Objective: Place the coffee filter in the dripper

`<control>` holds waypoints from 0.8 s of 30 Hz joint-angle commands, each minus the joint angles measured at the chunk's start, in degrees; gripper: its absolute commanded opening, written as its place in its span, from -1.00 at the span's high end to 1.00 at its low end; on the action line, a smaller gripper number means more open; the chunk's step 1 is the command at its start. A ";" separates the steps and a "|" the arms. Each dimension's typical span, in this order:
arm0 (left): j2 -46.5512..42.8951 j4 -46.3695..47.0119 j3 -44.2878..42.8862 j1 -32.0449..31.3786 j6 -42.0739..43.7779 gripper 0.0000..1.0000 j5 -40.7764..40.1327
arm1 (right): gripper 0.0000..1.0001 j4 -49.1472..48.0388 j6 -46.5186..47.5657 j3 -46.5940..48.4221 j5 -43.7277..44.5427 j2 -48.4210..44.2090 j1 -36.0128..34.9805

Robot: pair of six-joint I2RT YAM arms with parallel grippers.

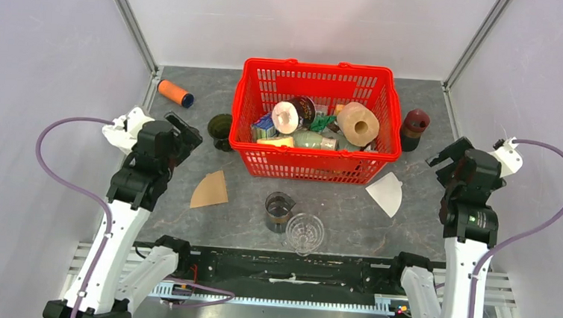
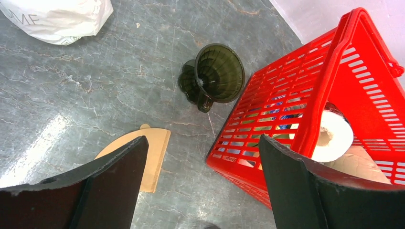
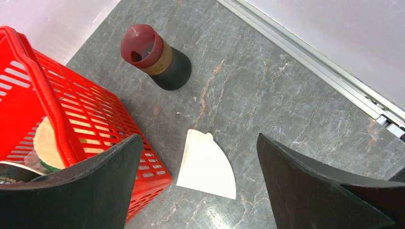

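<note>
Standing beside red basket (image 1: 312, 166), dripper (image 1: 220, 131), filter (image 1: 210, 190) nearby

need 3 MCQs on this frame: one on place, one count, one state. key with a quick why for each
1. Where is the dark green dripper?
A. On the table, just left of the red basket
B. Inside the basket
C. Held in the air

2. How many paper filters lie on the table?
A. One
B. Two
C. Four

3. What state is the left gripper in?
A. Shut on a filter
B. Open and empty
C. Shut on the dripper

Key:
1. A, since the dripper stands on the table beside the basket's left wall.
2. B, since a brown filter lies left of centre and a white filter lies to the right.
3. B, since its fingers are spread with only table between them.
</note>
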State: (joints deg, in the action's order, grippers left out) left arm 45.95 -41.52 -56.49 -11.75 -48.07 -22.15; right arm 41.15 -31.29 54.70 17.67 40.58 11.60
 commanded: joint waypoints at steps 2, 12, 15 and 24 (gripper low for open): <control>-2.16 -1.98 1.03 -0.21 1.23 -0.85 1.51 | -0.94 -1.92 -0.47 -2.21 0.74 -4.14 0.09; -0.30 0.71 4.37 -0.21 0.77 -0.87 2.54 | -0.94 -9.94 -1.57 -10.80 0.53 -12.91 0.04; -2.06 5.53 7.89 -0.21 -0.57 -0.87 2.16 | -0.94 -10.25 -1.24 -10.80 -1.19 -11.90 0.09; -3.21 12.74 15.18 -0.21 -1.95 -0.87 0.97 | -0.94 -6.82 0.51 -6.24 -11.72 0.74 0.09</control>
State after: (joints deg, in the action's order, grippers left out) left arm 42.61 -34.37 -42.35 -11.77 -48.45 -20.43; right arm 33.69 -31.88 44.58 11.86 36.60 11.60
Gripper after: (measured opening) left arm 0.934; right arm 0.971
